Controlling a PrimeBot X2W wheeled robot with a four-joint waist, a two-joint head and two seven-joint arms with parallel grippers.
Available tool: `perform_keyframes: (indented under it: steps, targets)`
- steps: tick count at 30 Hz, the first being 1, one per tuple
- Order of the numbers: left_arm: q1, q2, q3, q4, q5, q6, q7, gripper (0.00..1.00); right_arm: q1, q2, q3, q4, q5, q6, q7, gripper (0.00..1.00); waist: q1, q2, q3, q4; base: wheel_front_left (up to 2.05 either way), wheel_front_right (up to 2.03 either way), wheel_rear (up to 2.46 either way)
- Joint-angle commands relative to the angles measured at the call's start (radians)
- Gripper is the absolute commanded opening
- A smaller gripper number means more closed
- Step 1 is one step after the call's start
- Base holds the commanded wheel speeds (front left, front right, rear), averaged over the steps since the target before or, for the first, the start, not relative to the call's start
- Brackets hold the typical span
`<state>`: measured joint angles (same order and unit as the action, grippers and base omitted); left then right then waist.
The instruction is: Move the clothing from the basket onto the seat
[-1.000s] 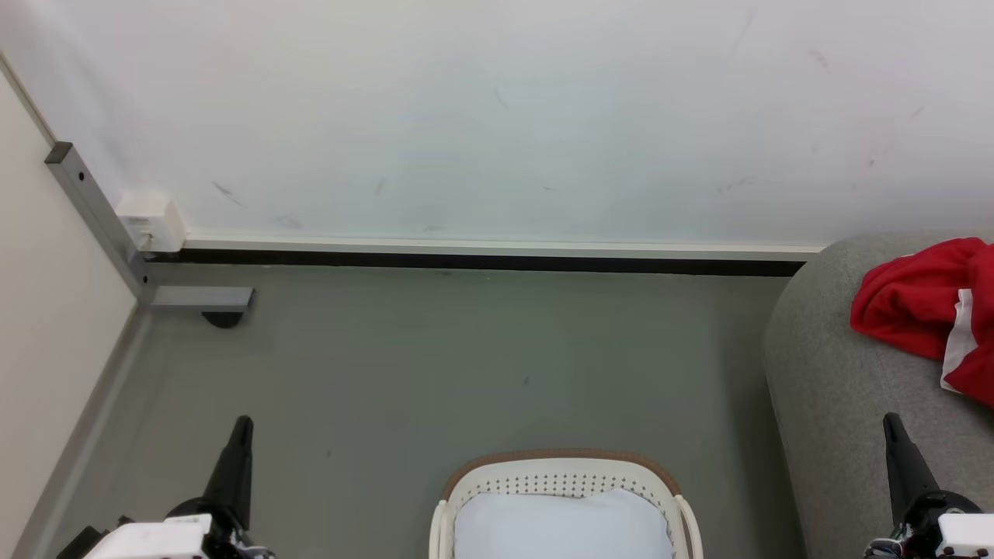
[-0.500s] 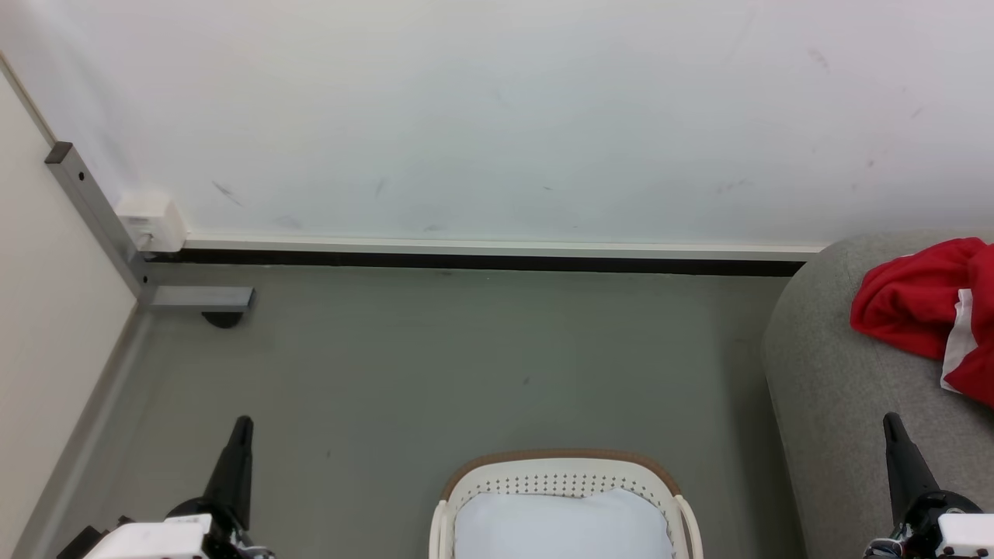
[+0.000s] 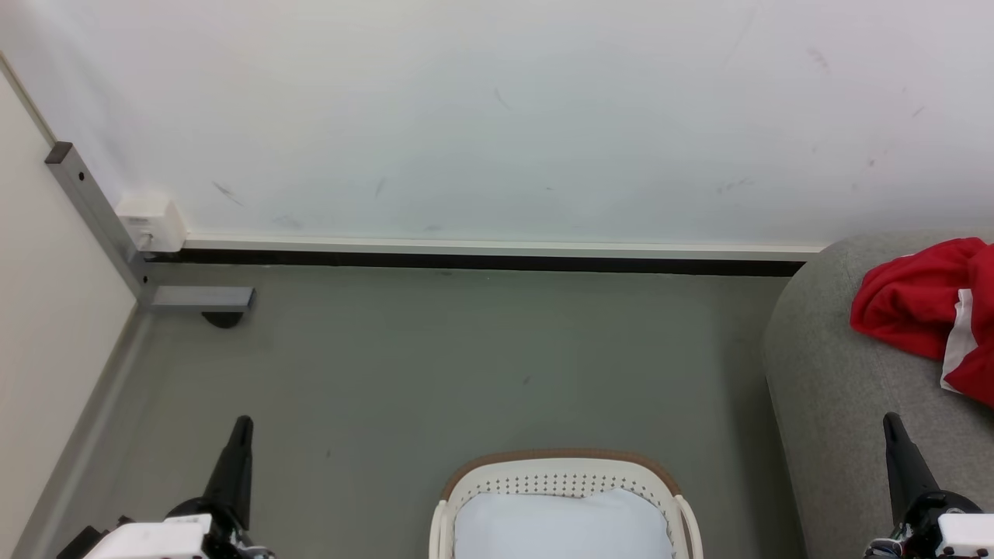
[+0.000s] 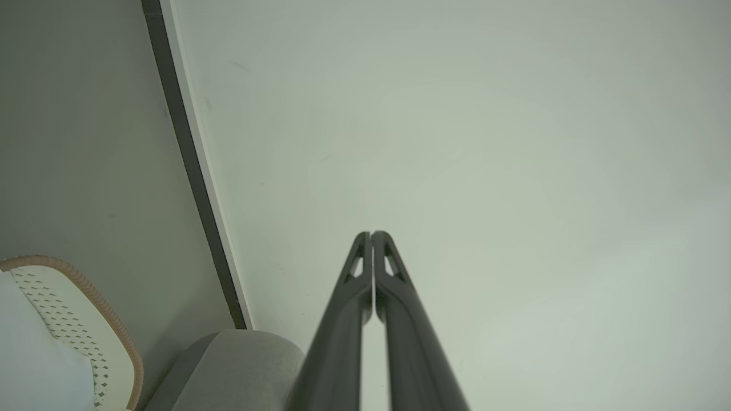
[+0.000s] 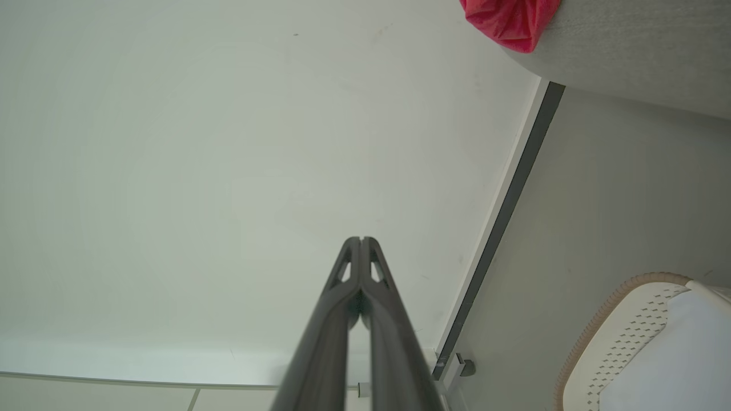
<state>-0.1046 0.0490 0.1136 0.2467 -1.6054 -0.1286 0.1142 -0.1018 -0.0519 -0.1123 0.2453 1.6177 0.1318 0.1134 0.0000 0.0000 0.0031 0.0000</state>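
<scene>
1. Bright red white-trimmed fabric clothing (image 3: 924, 314) is laid on rounded light-grey upholstered seat (image 3: 823, 388) (job prob. done).
2. No red is seen in cream perforated plastic basket (image 3: 559, 470).
3. Left pincer (image 3: 242, 427) & right pincer (image 3: 891, 425) are clenched empty, as nothing needs carrying.

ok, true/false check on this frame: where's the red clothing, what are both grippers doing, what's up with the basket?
1. The red clothing lies on the seat. True.
2. The left gripper is shut on red fabric. False: it is shut, with nothing between the fingers.
3. A pale item lies inside the basket. True.
4. The right gripper is open. False: its fingers are pressed together, empty.
5. The basket stands on the seat. False: it stands on the floor, left of the seat.
</scene>
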Motion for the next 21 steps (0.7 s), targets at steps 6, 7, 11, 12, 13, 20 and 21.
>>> perform_keyframes:
  steps: [6, 7, 11, 12, 13, 20, 21]
  targets:
    - [-0.008, 0.002, 0.002, -0.003, -0.014, -0.004, 0.003, 0.00, -0.013, 0.000, -0.005, -0.002, -0.009, -0.002, 0.003, 0.00, 0.0000, 0.0000, 0.000, 0.000, 0.00, 0.00, 0.00]
    - [-0.008, 0.002, 0.002, -0.003, -0.014, -0.004, 0.003, 0.00, -0.013, 0.000, -0.005, -0.002, -0.009, -0.002, 0.003, 0.00, 0.0000, 0.0000, 0.000, 0.000, 0.00, 0.00, 0.00]
    - [-0.008, 0.002, 0.002, -0.003, -0.014, -0.004, 0.003, 0.00, -0.013, 0.000, -0.005, -0.002, -0.009, -0.002, 0.004, 0.00, 0.0000, 0.0000, 0.000, 0.000, 0.00, 0.00, 0.00]
    - [-0.008, 0.002, 0.002, -0.003, -0.014, -0.004, 0.003, 0.00, -0.013, 0.000, -0.005, -0.002, -0.009, -0.002, 0.004, 0.00, 0.0000, 0.0000, 0.000, 0.000, 0.00, 0.00, 0.00]
    - [-0.008, 0.002, 0.002, -0.003, -0.014, -0.004, 0.003, 0.00, -0.013, 0.000, -0.005, -0.002, -0.009, -0.002, 0.004, 0.00, 0.0000, 0.0000, 0.000, 0.000, 0.00, 0.00, 0.00]
    - [-0.008, 0.002, 0.002, -0.003, -0.014, -0.004, 0.003, 0.00, -0.013, 0.000, -0.005, -0.002, -0.009, -0.002, 0.004, 0.00, 0.0000, 0.0000, 0.000, 0.000, 0.00, 0.00, 0.00]
    - [-0.008, 0.002, 0.002, -0.003, -0.014, -0.004, 0.003, 0.00, -0.013, 0.000, -0.005, -0.002, -0.009, -0.002, 0.004, 0.00, 0.0000, 0.0000, 0.000, 0.000, 0.00, 0.00, 0.00]
